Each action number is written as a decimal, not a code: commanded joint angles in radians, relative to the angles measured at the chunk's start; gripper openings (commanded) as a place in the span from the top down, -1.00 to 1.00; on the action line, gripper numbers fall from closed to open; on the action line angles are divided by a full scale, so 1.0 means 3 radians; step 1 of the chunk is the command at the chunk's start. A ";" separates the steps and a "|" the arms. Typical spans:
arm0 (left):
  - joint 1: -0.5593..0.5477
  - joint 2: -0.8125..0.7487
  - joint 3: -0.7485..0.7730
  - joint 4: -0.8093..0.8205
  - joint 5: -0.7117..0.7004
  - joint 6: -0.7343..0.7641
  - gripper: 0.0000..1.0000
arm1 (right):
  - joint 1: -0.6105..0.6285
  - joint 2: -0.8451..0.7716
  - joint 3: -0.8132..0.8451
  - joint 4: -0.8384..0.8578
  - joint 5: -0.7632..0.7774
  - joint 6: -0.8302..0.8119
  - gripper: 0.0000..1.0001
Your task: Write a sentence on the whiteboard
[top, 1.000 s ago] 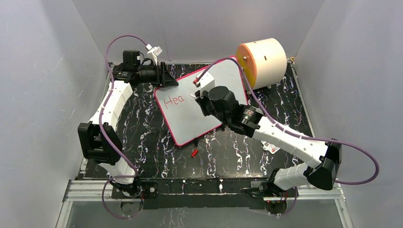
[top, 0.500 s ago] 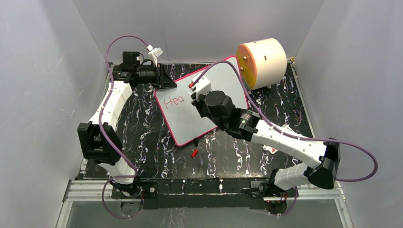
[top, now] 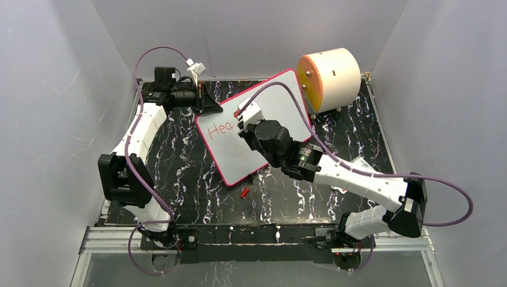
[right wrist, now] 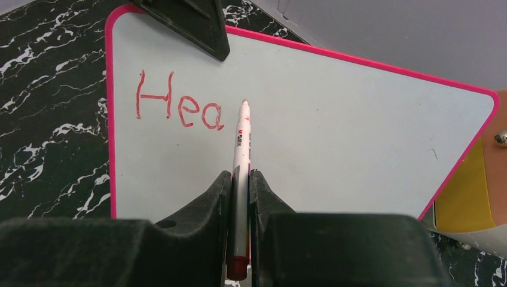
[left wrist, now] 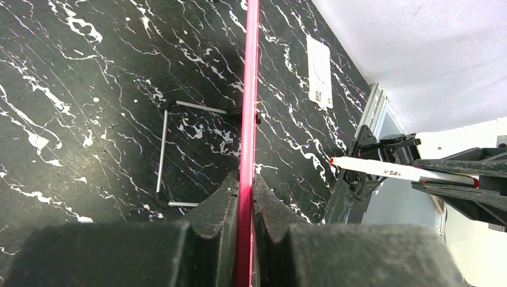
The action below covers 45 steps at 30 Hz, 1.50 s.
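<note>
The whiteboard [top: 272, 101] lies slanted on the black marble table, white with a pink-red rim. The sentence [top: 219, 127] reads "Hea" in red near the board's left corner, and the same lettering [right wrist: 179, 109] shows in the right wrist view. My left gripper [top: 212, 103] is shut on the board's far-left edge; the left wrist view shows that rim [left wrist: 249, 89] edge-on between the jaws [left wrist: 245, 185]. My right gripper [right wrist: 240, 176] is shut on a white marker [right wrist: 240, 140], whose tip is held clear of the board [right wrist: 359, 137] just right of the "a".
A cream cylinder with an orange face [top: 332, 76] stands past the board's far right corner. A small red cap [top: 244, 192] lies on the table [top: 179, 173] below the board's near edge. A thin wire stand [left wrist: 164, 155] lies under the board, and a white label [left wrist: 320, 72] sits further off.
My left gripper has closed onto the board's edge. My right gripper has barely moved, keeping the marker's tip near the end of "Hea".
</note>
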 commanded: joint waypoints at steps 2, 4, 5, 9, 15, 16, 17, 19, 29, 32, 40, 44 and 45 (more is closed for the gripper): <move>0.0002 -0.0065 -0.0097 -0.0100 0.0075 0.0133 1.00 | 0.0056 0.0062 0.0090 0.0190 0.0111 -0.0109 1.00; 0.0007 -0.0069 -0.0120 -0.0100 0.0106 0.0169 1.00 | 0.0059 0.0110 0.0132 0.0118 0.0084 -0.0107 1.00; 0.0008 -0.0076 -0.0133 -0.0102 0.0126 0.0213 1.00 | 0.0059 0.0137 0.0158 0.0084 0.0068 -0.0102 1.00; 0.0008 -0.0107 -0.0172 -0.0103 0.0132 0.0336 1.00 | 0.0058 0.0243 0.0183 0.0030 0.0094 -0.0089 1.00; 0.0007 -0.0090 -0.0175 -0.0104 0.0137 0.0315 1.00 | 0.0057 0.0363 0.0233 0.0086 0.0122 -0.0068 1.00; 0.0008 -0.0088 -0.0171 -0.0104 0.0132 0.0304 1.00 | 0.0056 0.0364 0.0227 0.0108 0.0127 -0.0073 1.00; 0.0008 -0.0089 -0.0172 -0.0101 0.0131 0.0295 1.00 | 0.0050 0.0364 0.0218 0.0138 0.0134 -0.0074 1.00; 0.0008 -0.0083 -0.0165 -0.0095 0.0099 0.0262 1.00 | 0.0054 0.0358 0.0209 0.0176 0.0126 -0.0074 1.00; 0.0008 -0.0060 -0.0171 -0.0084 0.0093 0.0236 1.00 | 0.0044 0.0378 0.0180 0.0279 0.0164 -0.0076 1.00; 0.0008 -0.0051 -0.0171 -0.0078 0.0097 0.0231 1.00 | 0.0039 0.0393 0.0191 0.0309 0.0146 -0.0088 1.00; 0.0008 -0.0047 -0.0172 -0.0073 0.0121 0.0222 1.00 | 0.0021 0.0465 0.0234 0.0323 0.0129 -0.0097 1.00; 0.0008 -0.0043 -0.0181 -0.0073 0.0115 0.0221 1.00 | 0.0017 0.0488 0.0226 0.0345 0.0143 -0.0097 1.00; 0.0008 -0.0044 -0.0179 -0.0073 0.0119 0.0221 1.00 | 0.0017 0.0487 0.0220 0.0359 0.0146 -0.0099 1.00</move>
